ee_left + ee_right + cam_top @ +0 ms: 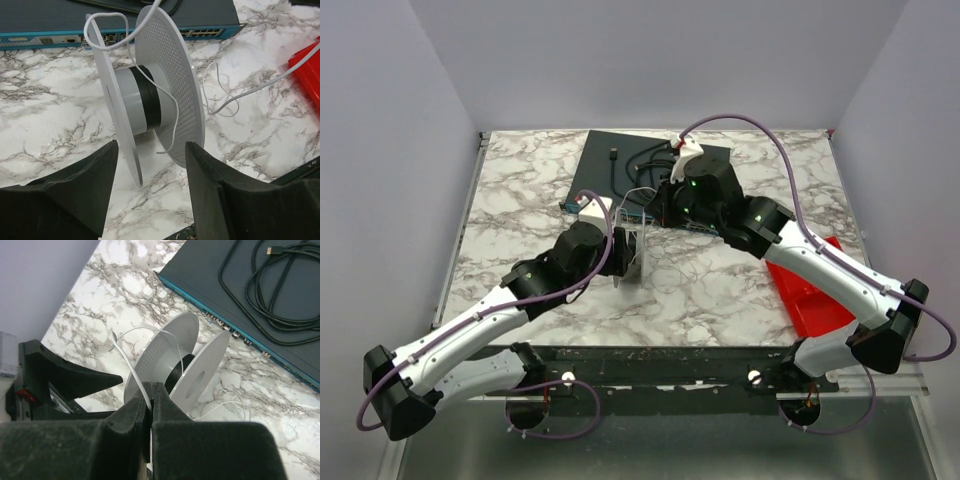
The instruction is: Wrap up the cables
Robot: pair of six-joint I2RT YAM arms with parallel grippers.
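The translucent whitish spool [165,85] stands on its two flange rims on the marble table; it has a grey hub with a black band. It also shows in the top view [632,248] and the right wrist view [172,347]. The thin white wire [172,115] loops over the top of the spool and runs down across the hub to a loose end, with slack lying on the table to the right [225,102]. My left gripper [150,175] is open, its fingers on either side of the spool's near rims. My right gripper [150,395] is shut on the white wire [127,357] just above the spool.
A black network switch with a teal front [620,160] lies behind the spool, with a black coiled cable [270,295] on top. A red tray [810,285] sits at the right, and it also shows in the left wrist view [307,65]. Loose wire loops lie on the marble [672,272].
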